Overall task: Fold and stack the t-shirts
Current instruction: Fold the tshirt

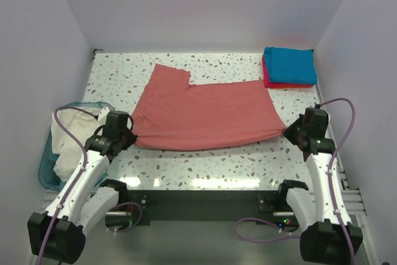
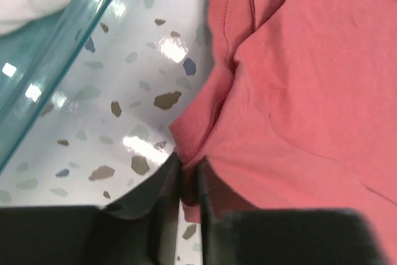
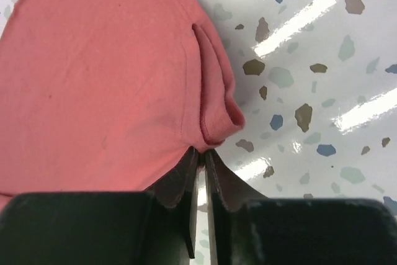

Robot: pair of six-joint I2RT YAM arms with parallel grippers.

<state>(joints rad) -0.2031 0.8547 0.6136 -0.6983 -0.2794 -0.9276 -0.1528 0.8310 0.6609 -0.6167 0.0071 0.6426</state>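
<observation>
A dusty brick-red t-shirt (image 1: 208, 113) lies spread across the middle of the table, one sleeve pointing to the back. My left gripper (image 1: 131, 133) is shut on its near-left corner, pinching the ribbed edge (image 2: 186, 134) between the fingers (image 2: 167, 190). My right gripper (image 1: 286, 131) is shut on the near-right corner, where the hem bunches (image 3: 217, 116) just above the fingertips. At the back right a folded teal-blue t-shirt (image 1: 289, 64) rests on a folded pinkish-red one (image 1: 279, 84). A cream-white t-shirt (image 1: 67, 144) lies crumpled in the bin.
The light-blue plastic bin (image 1: 46, 166) stands at the table's left edge, close beside my left arm; its rim (image 2: 56, 66) shows in the left wrist view. White walls enclose the speckled table (image 1: 205, 166) on three sides.
</observation>
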